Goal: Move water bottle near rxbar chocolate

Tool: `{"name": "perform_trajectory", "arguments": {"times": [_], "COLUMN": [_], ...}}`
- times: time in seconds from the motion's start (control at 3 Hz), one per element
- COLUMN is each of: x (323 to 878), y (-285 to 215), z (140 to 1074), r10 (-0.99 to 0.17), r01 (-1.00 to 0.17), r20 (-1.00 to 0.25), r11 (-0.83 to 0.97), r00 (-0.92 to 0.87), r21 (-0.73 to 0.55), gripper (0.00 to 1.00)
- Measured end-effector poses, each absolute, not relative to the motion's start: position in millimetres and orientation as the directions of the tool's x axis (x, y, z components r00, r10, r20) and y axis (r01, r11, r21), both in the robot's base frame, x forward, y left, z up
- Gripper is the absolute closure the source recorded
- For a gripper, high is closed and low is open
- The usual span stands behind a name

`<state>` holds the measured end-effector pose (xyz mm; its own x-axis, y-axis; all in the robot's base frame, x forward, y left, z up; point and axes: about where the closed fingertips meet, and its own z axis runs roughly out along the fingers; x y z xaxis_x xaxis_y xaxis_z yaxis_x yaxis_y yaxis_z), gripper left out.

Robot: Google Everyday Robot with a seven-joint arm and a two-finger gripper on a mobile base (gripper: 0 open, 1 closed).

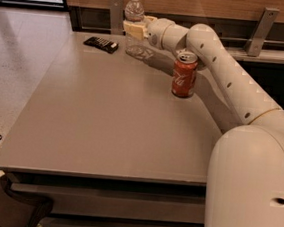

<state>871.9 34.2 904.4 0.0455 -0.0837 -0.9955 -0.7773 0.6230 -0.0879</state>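
Observation:
The water bottle, clear with a white cap, stands upright at the far edge of the table. My gripper reaches in from the right and its pale fingers are closed around the bottle's middle. The rxbar chocolate, a flat black bar, lies on the table just left of the bottle, about a hand's width away. The bottle's base shows below the fingers, at or just above the tabletop.
A red soda can stands right of centre, under my forearm. The grey table runs toward me. A wood-panelled wall with metal brackets lies behind it. The floor drops off at the left.

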Motion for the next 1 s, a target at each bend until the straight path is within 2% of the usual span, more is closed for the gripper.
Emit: {"name": "perform_trajectory", "arguments": {"times": [0.33,1.0], "x": [871.7,871.7], "y": [35.9,36.1], "z": [904.1,905.4], "r10": [-0.084,-0.084], "r01": [-0.778,-0.779], "r20": [-0.995,-0.995], "r11": [0.622,0.621], "r00": [0.045,0.045], "r21": [-0.088,-0.088], "gripper": [0.84,0.37]}}
